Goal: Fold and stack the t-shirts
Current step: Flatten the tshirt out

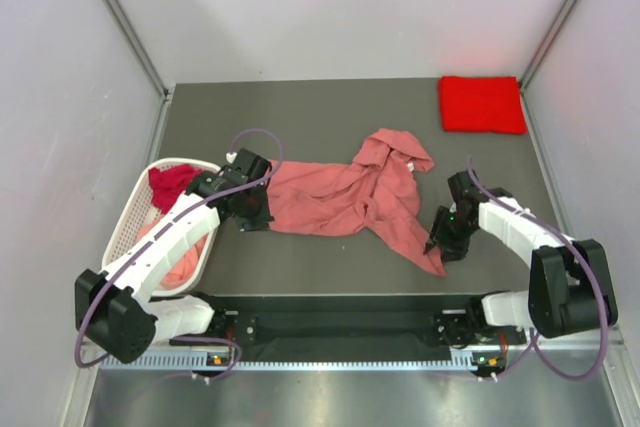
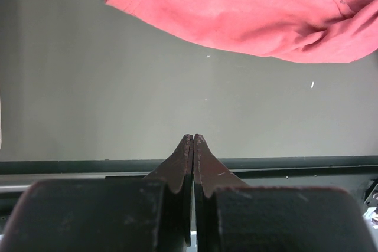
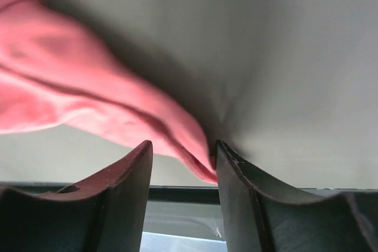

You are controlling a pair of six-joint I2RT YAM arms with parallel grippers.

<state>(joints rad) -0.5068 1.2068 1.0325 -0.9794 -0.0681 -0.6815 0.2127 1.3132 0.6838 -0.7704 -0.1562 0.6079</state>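
The right gripper [image 3: 183, 146] is standing with its jaws apart, a corner of the salmon t-shirt [image 3: 88, 98] lying loose between them, not pinched. The left gripper [image 2: 193, 138] is sitting closed on nothing, the same shirt's hem just beyond it at twelve o'clock. That shirt is sprawling crumpled across mid-table. One red t-shirt [image 1: 481, 104] is lying folded at the table's one o'clock corner. A crimson t-shirt [image 1: 170, 184] and a pink t-shirt [image 1: 188, 262] are waiting in the basket [image 1: 128, 212] at nine o'clock, so roughly a quarter looks done. Bare table [image 1: 300, 107] is lying open toward twelve o'clock for spreading, while the near edge is running close at six.
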